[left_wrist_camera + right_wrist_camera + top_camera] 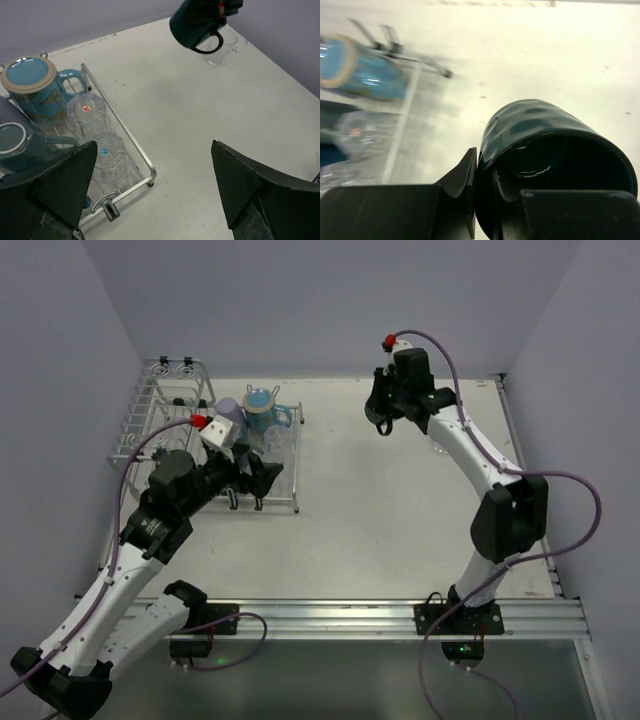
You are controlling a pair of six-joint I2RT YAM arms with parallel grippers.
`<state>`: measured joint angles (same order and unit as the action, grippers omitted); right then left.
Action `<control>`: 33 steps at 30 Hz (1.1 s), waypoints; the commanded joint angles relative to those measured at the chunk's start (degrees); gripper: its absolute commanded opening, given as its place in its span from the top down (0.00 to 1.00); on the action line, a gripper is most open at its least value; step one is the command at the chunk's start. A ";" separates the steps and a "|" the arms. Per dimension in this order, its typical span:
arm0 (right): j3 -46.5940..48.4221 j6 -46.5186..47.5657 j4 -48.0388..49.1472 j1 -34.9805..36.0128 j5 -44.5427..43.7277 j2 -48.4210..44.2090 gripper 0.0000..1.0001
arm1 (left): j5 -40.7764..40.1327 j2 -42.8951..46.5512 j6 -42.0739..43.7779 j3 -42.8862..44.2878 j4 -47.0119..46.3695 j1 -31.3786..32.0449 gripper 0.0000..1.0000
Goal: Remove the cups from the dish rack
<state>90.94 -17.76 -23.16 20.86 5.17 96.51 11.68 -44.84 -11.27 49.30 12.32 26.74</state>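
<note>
Top: my right gripper (385, 405) has the dark teal mug (381, 420), far right of the dish rack (150, 410); left gripper (262, 475) over it.
Left wrist: jaws wide, empty. One clear glass (219, 50) unloaded; two glasses (86, 112) and two mugs (32, 87) below-left.
Right wrist: clamped on mug wall.

Left gripper (258, 478) open, arm bent, right gripper (383, 408) clamping teal mug (192, 22), arm outstretched

Loads of open white desk (380, 510) in the middle; silver wire dish rack (165, 390) blocks the left, small clear glass (220, 50) sits far right.
</note>
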 commanded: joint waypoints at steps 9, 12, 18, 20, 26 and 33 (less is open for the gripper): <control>10.58 11.96 -8.92 -4.42 -10.71 16.68 1.00 | -6.14 2.66 2.13 -4.91 -1.77 -0.20 0.00; 10.31 11.96 -8.92 -5.30 -10.44 17.83 1.00 | -6.67 1.07 2.21 -4.74 -1.24 -0.20 0.00; 11.45 12.92 -8.84 -5.66 -11.32 22.14 1.00 | -8.25 -1.04 2.13 -4.30 -0.80 -0.20 0.00; 12.51 13.10 -8.75 -5.75 -11.41 24.16 1.00 | -8.69 -1.83 2.13 -4.21 -0.54 -0.20 0.00; 15.59 13.19 -8.84 -6.27 -11.41 27.15 1.00 | -10.36 -4.55 1.60 -2.72 1.56 -0.20 0.00; 12.25 11.26 -8.83 -6.71 -10.88 26.10 0.82 | -13.96 -9.20 -0.33 1.05 5.78 -0.20 0.00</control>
<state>102.94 -6.59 -33.30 14.68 -4.95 125.27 0.80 -52.64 -10.52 46.30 15.86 26.70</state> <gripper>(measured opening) 0.151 0.997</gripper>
